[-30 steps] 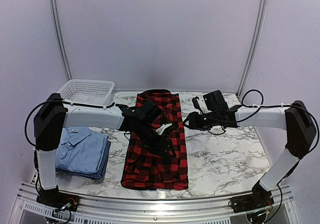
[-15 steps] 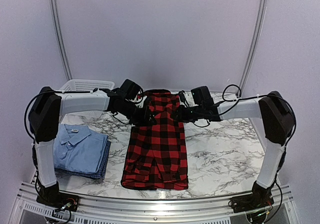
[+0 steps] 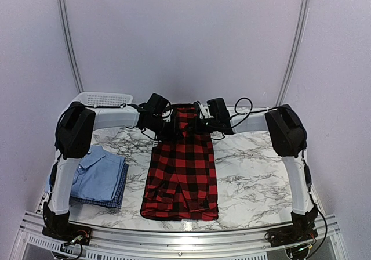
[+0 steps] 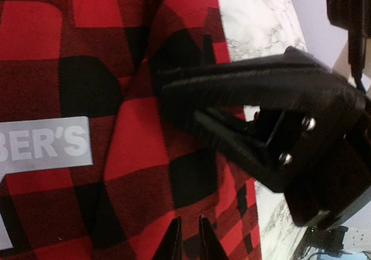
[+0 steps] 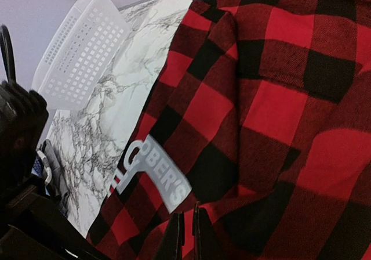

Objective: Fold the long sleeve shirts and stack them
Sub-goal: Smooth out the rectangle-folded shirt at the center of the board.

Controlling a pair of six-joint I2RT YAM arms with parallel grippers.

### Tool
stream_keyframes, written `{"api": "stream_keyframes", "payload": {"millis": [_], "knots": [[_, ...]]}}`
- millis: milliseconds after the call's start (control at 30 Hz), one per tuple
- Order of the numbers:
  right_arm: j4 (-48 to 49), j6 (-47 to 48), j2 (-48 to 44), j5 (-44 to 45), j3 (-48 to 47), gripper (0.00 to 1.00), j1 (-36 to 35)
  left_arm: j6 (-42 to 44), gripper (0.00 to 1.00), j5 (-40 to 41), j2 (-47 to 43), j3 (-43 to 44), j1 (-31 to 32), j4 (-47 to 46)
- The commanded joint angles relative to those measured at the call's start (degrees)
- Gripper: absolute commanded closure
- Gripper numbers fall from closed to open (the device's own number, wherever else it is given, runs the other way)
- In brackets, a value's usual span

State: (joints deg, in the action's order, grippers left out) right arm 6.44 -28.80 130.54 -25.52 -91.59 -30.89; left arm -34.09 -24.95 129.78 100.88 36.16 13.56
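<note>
Two of the three garments look finished: the light blue collared shirt [image 3: 93, 170] lies folded flat, collar up, on top of the blue checked shirt [image 3: 117, 201], whose edge peeps out underneath, the pair forming a neat stack at the left side of the marble-patterned bench [image 3: 255, 173]. The plaid flannel shirt [image 3: 182, 173] is part-way there, by my reading. It lies in the middle of the bench as a long, narrow strip running from the near edge to the far one, its sides seemingly turned in, so what remains is to fold it across its length and set it on the stack. Both arms reach to its far end. The left tool [image 4: 189, 241] has its tips drawn close on the cloth, apparently nipping a fold of it, and the right tool [image 5: 185, 228] has its tips together, pinched on the fabric as well. The flannel is soft and thick-woven, in big red and black squares, puckering into loose ridges near the tips, with stiff white block lettering [image 4: 46, 145] printed flat on it. The blue shirts look thinner and smoother. Behind the left arm stands a rigid white plastic basket [image 3: 101, 99] with mesh walls.
</note>
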Motion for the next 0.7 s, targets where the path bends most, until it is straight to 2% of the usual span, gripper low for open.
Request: {"api": "stream_keyframes", "payload": {"millis": [0,233,367,500,667], "knots": [[-0.03,-0.65,5.39,0.56,-7.74,0.96,3.01,-1.07,0.9,1.04,3.66,2.9,-2.07,-0.68],[-4.31,-0.78,13.66,1.56,-17.98,0.96,4.9,-3.03,0.92,2.38,7.0,3.54,-3.02,-0.98],[-5.14,-1.32,17.15,0.73,-22.57,0.92,6.09,-3.39,0.93,3.19,7.16,2.87,-3.11,-1.07],[-6.16,-1.18,18.03,-1.5,-26.98,0.83,7.45,-3.49,0.92,3.73,6.86,2.28,-3.12,-1.07],[-13.18,2.35,16.13,-0.67,-31.54,0.69,9.01,-3.4,0.92,4.23,6.54,1.69,-3.29,-1.08]]}}
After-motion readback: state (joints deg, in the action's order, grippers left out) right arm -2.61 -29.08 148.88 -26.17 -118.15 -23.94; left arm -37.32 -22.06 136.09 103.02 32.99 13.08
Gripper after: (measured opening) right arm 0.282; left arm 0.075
